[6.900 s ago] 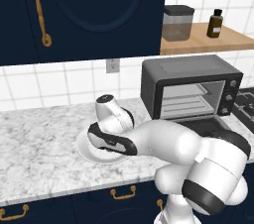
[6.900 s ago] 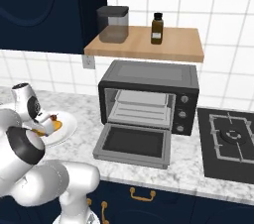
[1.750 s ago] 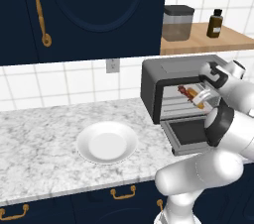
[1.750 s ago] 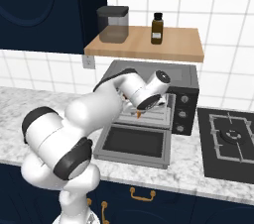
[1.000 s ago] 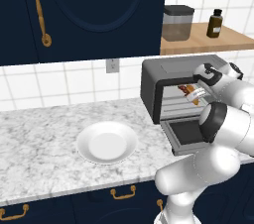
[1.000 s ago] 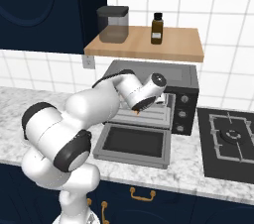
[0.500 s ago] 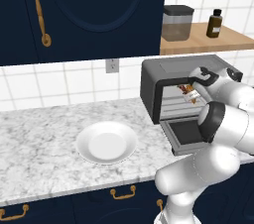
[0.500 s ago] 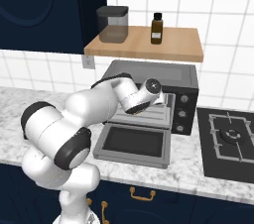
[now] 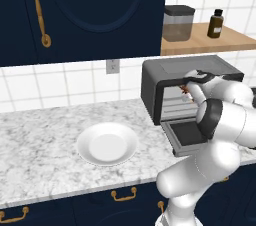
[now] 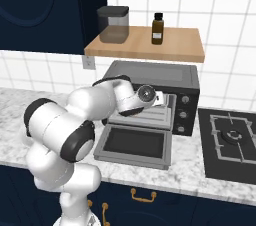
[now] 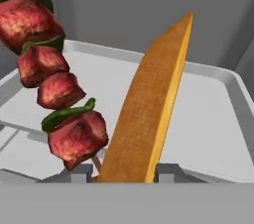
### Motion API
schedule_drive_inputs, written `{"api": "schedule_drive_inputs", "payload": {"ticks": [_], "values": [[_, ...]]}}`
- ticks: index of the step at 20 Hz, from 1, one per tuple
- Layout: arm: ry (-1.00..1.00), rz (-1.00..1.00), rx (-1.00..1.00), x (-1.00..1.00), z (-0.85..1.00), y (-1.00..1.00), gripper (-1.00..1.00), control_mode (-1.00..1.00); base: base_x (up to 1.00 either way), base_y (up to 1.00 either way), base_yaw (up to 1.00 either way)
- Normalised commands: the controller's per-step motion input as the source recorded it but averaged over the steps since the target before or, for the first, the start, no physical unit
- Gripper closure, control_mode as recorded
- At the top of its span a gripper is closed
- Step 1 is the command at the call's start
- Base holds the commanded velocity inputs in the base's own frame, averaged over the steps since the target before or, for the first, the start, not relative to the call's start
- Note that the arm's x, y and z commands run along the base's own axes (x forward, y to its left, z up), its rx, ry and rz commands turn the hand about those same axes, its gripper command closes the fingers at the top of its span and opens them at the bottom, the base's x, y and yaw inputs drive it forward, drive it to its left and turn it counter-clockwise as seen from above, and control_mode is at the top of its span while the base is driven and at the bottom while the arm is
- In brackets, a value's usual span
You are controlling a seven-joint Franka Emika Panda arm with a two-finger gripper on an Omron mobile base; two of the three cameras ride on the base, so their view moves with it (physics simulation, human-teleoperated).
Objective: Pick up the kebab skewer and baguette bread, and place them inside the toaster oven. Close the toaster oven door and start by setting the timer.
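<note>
My gripper (image 11: 124,173) is shut on two things at once. One is the kebab skewer (image 11: 54,94), with red meat chunks and green bits; the other is the orange-tan baguette bread (image 11: 149,104). Both jut forward over the grey tray (image 11: 213,119) inside the toaster oven (image 9: 150,87). In the left base view the gripper (image 9: 186,92) reaches into the oven's mouth, above the toaster oven door (image 9: 187,135), which lies folded down and open. The right base view has the hand (image 10: 150,96) at the opening, over the door (image 10: 134,142).
A white plate (image 9: 107,143) lies on the marble counter left of the oven. The oven's knobs (image 10: 184,107) are on its right side, and a stove burner (image 10: 230,137) lies further right. A wooden shelf (image 10: 175,45) above carries a jar and a bottle.
The hand has pushed a little deeper into the oven's mouth with the skewer and baguette still in its grip. Plate and door have not moved.
</note>
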Motion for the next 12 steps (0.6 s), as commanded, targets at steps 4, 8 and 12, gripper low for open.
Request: {"api": "schedule_drive_inputs", "payload": {"ticks": [4,8,12], "values": [[0.00,0.00,0.02,0.49,0.00,0.00,1.00,-1.00,0.00,0.00,0.00],[0.00,0.02,0.00,0.41,0.00,0.00,1.00,-1.00,0.00,0.00,0.00],[-0.02,0.02,0.00,0.19,0.00,0.04,1.00,-1.00,0.00,0.00,0.00]]}}
